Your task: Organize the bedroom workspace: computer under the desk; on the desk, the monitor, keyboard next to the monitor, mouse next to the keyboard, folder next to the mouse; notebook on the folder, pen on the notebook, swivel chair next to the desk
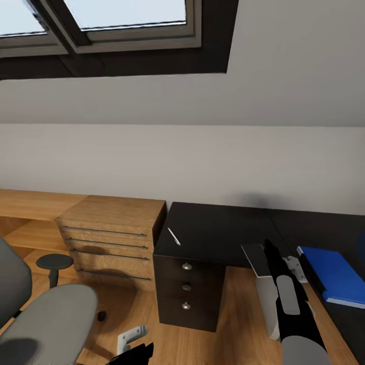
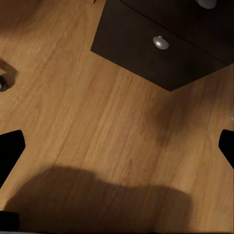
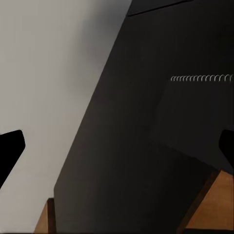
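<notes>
**Folder on the desk, both claws empty – notebook next?**

Head view first: the blue folder [image 1: 334, 274] lies flat on the black desk [image 1: 223, 228], out at 3 o'clock. That is where the task wants it, so I judge that step done. The grey swivel chair [image 1: 45, 314] stands at 8 o'clock on the wood floor [image 1: 238, 324], well apart from the desk and with nothing visible on its seat.

A thin pale pen [image 1: 174, 236] lies near the desk's left edge, around 6 o'clock from centre. It is alone on the bare top, so it waits for the stack to be built.

The right arm [image 1: 286, 299] reaches forward over the desk. In its wrist view the right gripper [image 3: 117, 148] has its fingers spread wide with nothing between them, and ahead of it lies a dark notebook [image 3: 195, 122] with a wire spiral along one edge, apparently flat on the desktop. That looks to me like a line-up for a pick – a guess, mind.

The left gripper [image 2: 117, 146] hangs low over the floor with its fingers also apart and empty, parked out of the way.

As for containers, the black drawer pedestal [image 1: 187, 289] under the desk has three knobbed drawers, all closed. The oak drawer unit [image 1: 109, 241] at 9 o'clock is shut too (contents hidden in both).
</notes>
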Controlling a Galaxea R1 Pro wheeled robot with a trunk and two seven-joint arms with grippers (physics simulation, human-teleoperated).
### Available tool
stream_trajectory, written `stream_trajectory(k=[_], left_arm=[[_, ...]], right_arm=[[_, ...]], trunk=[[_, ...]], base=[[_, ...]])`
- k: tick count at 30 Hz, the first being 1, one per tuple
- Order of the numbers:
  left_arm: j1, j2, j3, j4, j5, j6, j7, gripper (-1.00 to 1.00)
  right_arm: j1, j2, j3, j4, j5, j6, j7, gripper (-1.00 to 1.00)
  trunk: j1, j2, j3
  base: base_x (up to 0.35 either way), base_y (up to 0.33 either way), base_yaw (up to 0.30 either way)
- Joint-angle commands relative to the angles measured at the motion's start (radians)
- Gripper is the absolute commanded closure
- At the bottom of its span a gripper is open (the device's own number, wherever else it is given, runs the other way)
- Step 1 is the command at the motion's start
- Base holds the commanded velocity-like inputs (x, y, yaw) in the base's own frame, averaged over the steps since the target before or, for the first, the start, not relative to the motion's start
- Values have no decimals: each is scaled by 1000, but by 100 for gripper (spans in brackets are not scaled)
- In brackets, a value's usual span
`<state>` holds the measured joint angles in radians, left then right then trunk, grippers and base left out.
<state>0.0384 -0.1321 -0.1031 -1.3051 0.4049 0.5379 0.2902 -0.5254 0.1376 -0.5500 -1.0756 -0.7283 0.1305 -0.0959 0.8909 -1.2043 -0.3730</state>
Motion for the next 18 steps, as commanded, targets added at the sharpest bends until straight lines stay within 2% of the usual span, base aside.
stream_trajectory(k=[1, 7, 14, 16, 18], left_arm=[[0, 0, -1, -1, 11, 2, 9, -100], [0, 0, -1, 2, 11, 3, 8, -100], [0, 0, -1, 3, 11, 4, 6, -100], [0, 0, -1, 4, 11, 4, 6, -100], [0, 0, -1, 3, 11, 4, 6, -100]], right_arm=[[-1, 1, -2, -2, -8, 6, -4, -100], [-1, 2, -2, 3, -8, 5, -4, -100], [-1, 1, -3, 48, -14, 7, -4, -100], [-1, 1, -4, 71, -30, 7, -4, -100], [-1, 0, -5, 87, -77, 7, -4, -100]], trunk=[[0, -1, -1], [0, -1, -1], [0, -1, -5], [0, -1, -6], [0, -1, -7]], base=[[-62, 68, 0], [-20, 22, -22], [-1, 1, -216], [0, 0, -237], [0, 0, -239]])
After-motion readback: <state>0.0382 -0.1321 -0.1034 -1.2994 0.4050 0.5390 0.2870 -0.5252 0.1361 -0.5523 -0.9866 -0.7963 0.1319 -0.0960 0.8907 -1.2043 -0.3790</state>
